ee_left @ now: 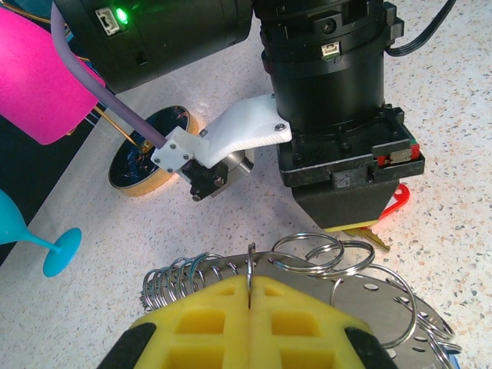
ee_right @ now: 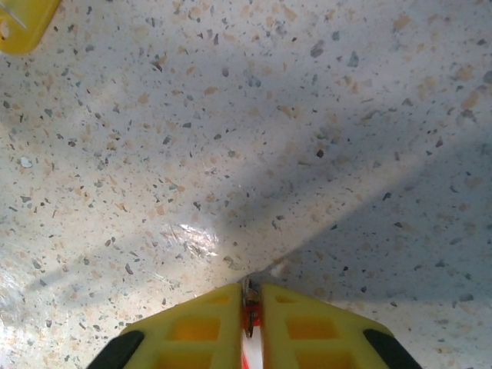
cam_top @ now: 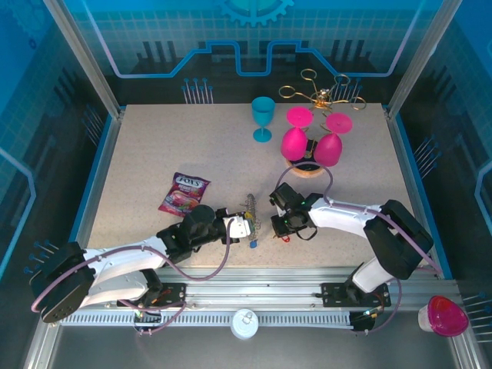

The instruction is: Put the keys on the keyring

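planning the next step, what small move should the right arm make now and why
Probably lift the right pincer a little, straight up. Its yellow fingers look shut on the red-headed silver key, low against the speckled table. The left pincer pinches the silver wire keyring close by, so the key likely needs clearance before moving to it.

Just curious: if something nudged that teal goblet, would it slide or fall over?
The teal goblet stands upright on a thin stem over a small foot, so a nudge at the bowl would probably tip it. It looks like plastic, likely light.
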You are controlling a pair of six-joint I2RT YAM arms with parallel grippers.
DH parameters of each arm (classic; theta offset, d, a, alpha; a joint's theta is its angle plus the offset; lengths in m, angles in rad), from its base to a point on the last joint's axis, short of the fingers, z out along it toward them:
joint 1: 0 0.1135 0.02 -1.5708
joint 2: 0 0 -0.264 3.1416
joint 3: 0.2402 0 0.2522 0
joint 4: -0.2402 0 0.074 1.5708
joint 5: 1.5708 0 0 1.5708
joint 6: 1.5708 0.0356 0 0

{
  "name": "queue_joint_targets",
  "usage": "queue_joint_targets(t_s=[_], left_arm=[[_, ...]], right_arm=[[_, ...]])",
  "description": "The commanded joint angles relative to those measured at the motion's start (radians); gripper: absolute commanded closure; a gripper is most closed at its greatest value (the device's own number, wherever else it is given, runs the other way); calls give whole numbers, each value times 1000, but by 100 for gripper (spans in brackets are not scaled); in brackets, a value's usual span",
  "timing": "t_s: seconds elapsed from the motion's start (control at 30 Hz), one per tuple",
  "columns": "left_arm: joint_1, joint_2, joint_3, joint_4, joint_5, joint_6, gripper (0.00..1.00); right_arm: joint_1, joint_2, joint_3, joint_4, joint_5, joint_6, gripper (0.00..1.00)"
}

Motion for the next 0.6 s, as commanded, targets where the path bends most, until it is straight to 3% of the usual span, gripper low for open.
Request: queue_joint_targets(t_s=[0.0,0.07,0.3,0.57], left_arm=[[11,-2,13,-60,-22,-2,100],[11,-3,13,-60,-21,-3,100],[27,-18,12,-40,-17,-40,100],[56,-54,9,-35,7,-93,100]], right_arm=[[13,8,29,-28,-2,3,93],[15,-13,29,-34,3,1,100],[31,-195,-19,41,43,-169,100],[35,-413,-171,323,-182,-557,100]])
